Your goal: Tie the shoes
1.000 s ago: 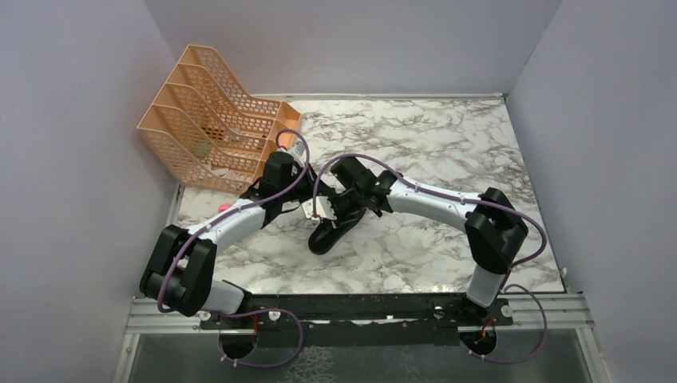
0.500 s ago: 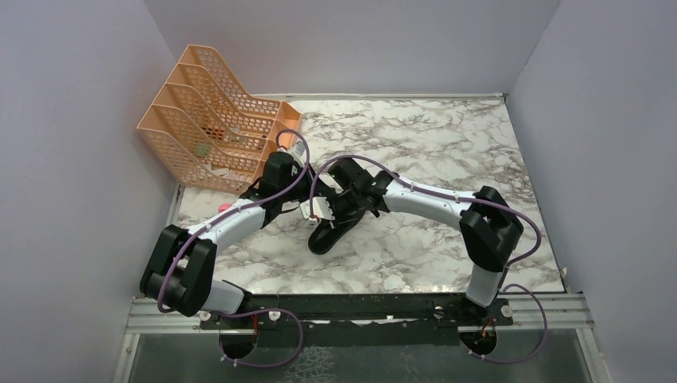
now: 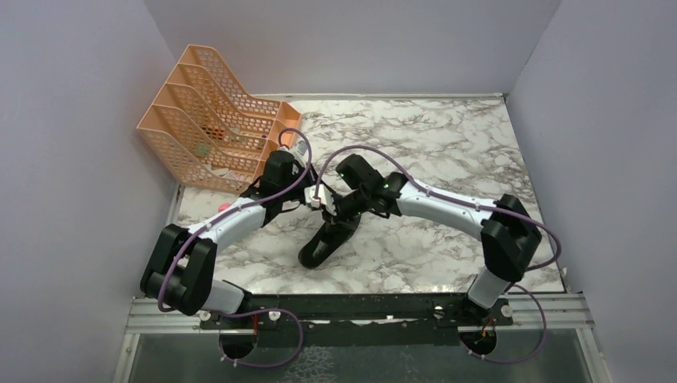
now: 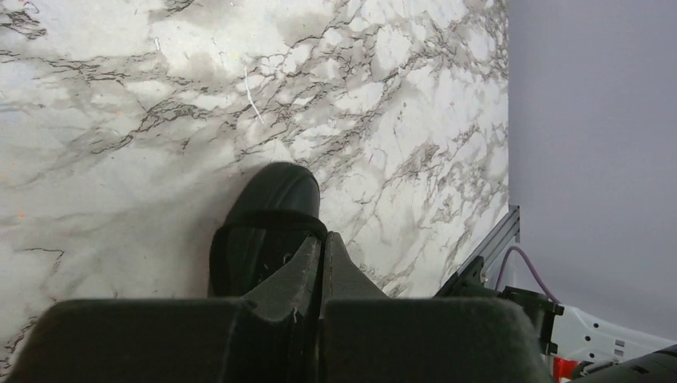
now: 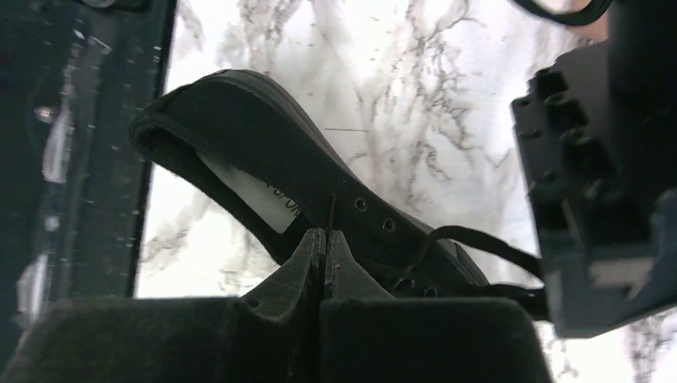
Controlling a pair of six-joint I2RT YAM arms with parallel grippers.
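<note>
The black low-cut shoe (image 3: 321, 242) lies on the marble table, between the two arms. In the right wrist view it (image 5: 263, 136) is tilted, showing eyelets and a white inner label. My right gripper (image 3: 326, 209) is shut at the shoe's eyelet row, and a thin black lace (image 5: 332, 209) comes out of its tips (image 5: 323, 233). Another lace (image 5: 487, 243) runs right toward the left gripper's body. My left gripper (image 4: 322, 237) is shut above the shoe's toe. A lace shows between its fingers.
An orange mesh file rack (image 3: 211, 120) stands at the back left beside the left arm. A small pink object (image 3: 226, 207) lies by the left forearm. A metal rail (image 3: 359, 307) runs along the near edge. Purple walls enclose three sides.
The right gripper closed on the lace and pulled back a little. The shoe slid toward the near edge. The right arm's elbow swung right, while the left arm barely moved.
</note>
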